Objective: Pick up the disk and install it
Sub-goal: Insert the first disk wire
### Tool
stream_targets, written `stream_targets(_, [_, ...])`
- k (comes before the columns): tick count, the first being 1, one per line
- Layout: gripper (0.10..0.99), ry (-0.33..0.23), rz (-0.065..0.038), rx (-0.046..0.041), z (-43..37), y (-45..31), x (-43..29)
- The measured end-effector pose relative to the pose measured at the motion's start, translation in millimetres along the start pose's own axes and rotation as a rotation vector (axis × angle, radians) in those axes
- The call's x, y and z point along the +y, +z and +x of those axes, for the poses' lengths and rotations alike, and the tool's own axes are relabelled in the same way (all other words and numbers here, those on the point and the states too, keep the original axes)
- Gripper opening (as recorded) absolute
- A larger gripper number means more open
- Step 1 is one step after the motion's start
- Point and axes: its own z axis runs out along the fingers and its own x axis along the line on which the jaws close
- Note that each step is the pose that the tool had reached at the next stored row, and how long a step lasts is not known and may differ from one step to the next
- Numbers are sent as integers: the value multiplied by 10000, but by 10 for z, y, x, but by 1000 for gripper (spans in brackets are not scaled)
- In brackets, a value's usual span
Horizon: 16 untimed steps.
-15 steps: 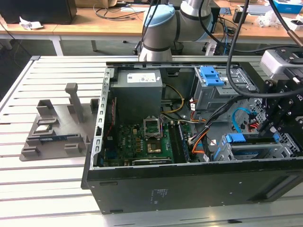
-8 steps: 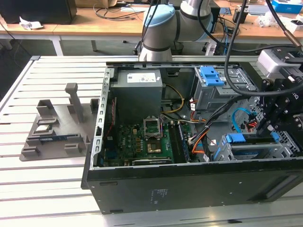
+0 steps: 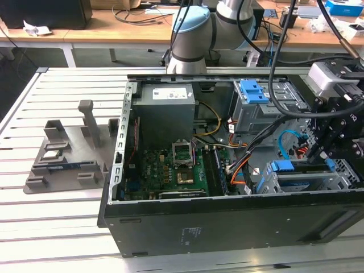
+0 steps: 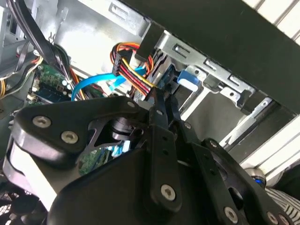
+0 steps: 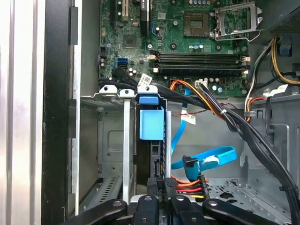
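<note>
Gripper and wrist hang over the drive-bay end of the open computer case, at the exterior view's right; its fingers look drawn narrowly together, seemingly pinching the disk's near edge, though the contact itself is hidden. Such a stance suits feeding a drive straight down its slot. Within the metal drive cage, the disk stands on edge, blue carrier frame showing, apparently partly seated. Beside it trail a blue data cable and the orange-red power leads, bent clear of the bay.
</note>
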Motion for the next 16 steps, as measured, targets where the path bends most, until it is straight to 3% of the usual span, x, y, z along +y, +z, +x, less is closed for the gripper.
stream_targets(12, [180,6,-1,-5,2,39,-11])
stream_targets(13, [306,7,0,10,2,33,-11])
stream_targets(16, [306,7,0,14,2,-9,-9])
